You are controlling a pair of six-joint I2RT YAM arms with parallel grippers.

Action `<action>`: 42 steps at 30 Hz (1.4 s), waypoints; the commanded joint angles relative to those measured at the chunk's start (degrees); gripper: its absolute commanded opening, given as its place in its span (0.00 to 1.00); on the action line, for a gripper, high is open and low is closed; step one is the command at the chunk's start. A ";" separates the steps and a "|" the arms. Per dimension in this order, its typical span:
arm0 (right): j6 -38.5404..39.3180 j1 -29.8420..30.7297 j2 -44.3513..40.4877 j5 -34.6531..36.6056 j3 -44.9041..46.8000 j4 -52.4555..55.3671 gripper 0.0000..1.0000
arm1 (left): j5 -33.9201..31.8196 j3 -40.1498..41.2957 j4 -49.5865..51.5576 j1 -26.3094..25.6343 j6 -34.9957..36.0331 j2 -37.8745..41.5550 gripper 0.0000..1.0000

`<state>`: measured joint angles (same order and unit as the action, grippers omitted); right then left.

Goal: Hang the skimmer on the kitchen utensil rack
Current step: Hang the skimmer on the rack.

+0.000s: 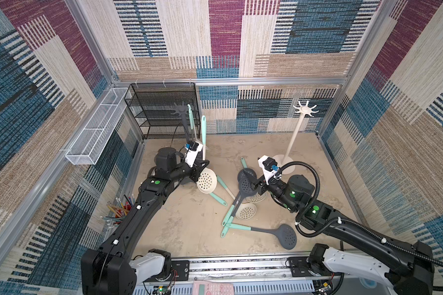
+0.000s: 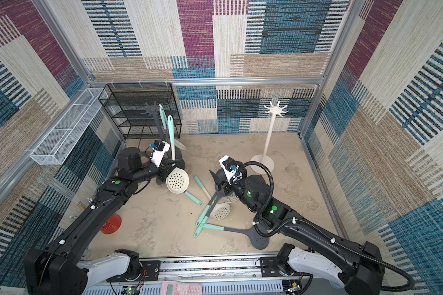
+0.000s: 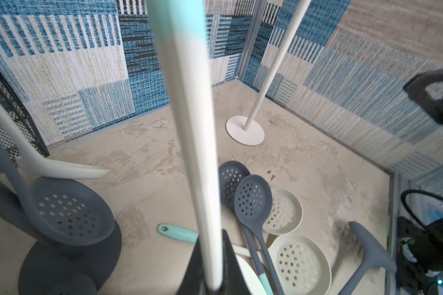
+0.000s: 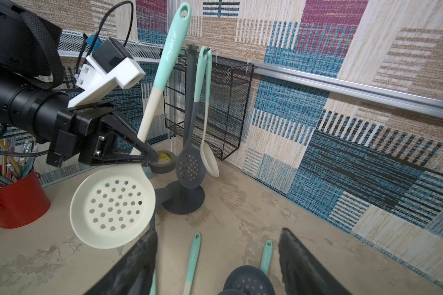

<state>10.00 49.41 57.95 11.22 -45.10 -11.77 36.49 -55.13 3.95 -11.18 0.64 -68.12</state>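
Observation:
A cream skimmer (image 1: 207, 181) with a mint handle stands nearly upright above the table, handle end up. My left gripper (image 1: 200, 166) is shut on its cream neck just above the bowl, as the right wrist view shows (image 4: 143, 150). In the left wrist view the handle (image 3: 189, 102) runs up between the fingers (image 3: 230, 255). Just behind it is the grey utensil rack (image 1: 180, 110), with a grey skimmer (image 4: 191, 163) and a cream one (image 4: 210, 158) hanging from it. An empty white rack (image 1: 305, 109) stands at the back right. My right gripper (image 4: 219, 229) is open over the skimmers lying loose mid-table, holding nothing.
Several skimmers (image 1: 243, 204) lie in a heap mid-table, and a grey one (image 1: 284, 236) lies nearer the front. A black mesh shelf (image 1: 164, 109) and a white wire basket (image 1: 97, 127) are at the back left. A red pencil bucket (image 2: 111, 223) sits by the left arm, and a tape roll (image 4: 164, 161) lies to the left of the grey rack's base.

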 commanded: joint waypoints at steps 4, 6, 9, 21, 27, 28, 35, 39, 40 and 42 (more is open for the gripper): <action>1.96 -0.44 3.88 -4.44 -1.73 -5.05 0.75 | 12.19 2.74 -20.24 4.90 -17.04 -2.21 0.00; 2.46 -0.53 4.91 -5.62 -2.09 -5.51 0.75 | 13.53 2.92 -23.78 5.69 -19.73 -3.42 0.00; 2.81 -0.51 5.75 -6.75 -2.49 -5.72 0.76 | 14.00 2.34 -26.09 6.04 -21.00 -4.80 0.00; 3.85 -1.19 7.79 -8.64 -3.58 -5.59 0.76 | 13.35 -2.07 -22.87 5.99 -18.52 -9.55 0.00; 3.89 -1.58 8.24 -9.28 -4.11 -5.39 0.76 | 12.02 -2.00 -21.14 5.49 -17.71 -10.63 0.00; 3.90 -1.61 8.37 -9.37 -4.18 -5.29 0.76 | 11.94 -1.91 -20.72 5.47 -17.53 -10.70 0.00; 3.55 -1.80 8.70 -9.55 -4.12 -5.19 0.76 | 11.23 -1.21 -18.90 5.21 -16.70 -11.33 0.00; 3.53 -1.77 8.99 -9.64 -4.29 -5.11 0.76 | 10.20 -1.25 -17.79 5.11 -16.00 -11.68 0.00; 3.54 -1.85 8.95 -9.69 -4.38 -5.02 0.76 | 10.18 -1.40 -17.19 5.03 -15.70 -11.82 0.00; 3.54 -1.81 8.95 -9.67 -4.38 -4.93 0.76 | 10.19 -1.82 -16.21 5.03 -15.37 -12.19 0.00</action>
<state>13.56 47.59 66.85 1.98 -48.90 -15.53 47.09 -56.45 -14.06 -6.09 -16.25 -79.92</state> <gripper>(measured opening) 0.760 0.103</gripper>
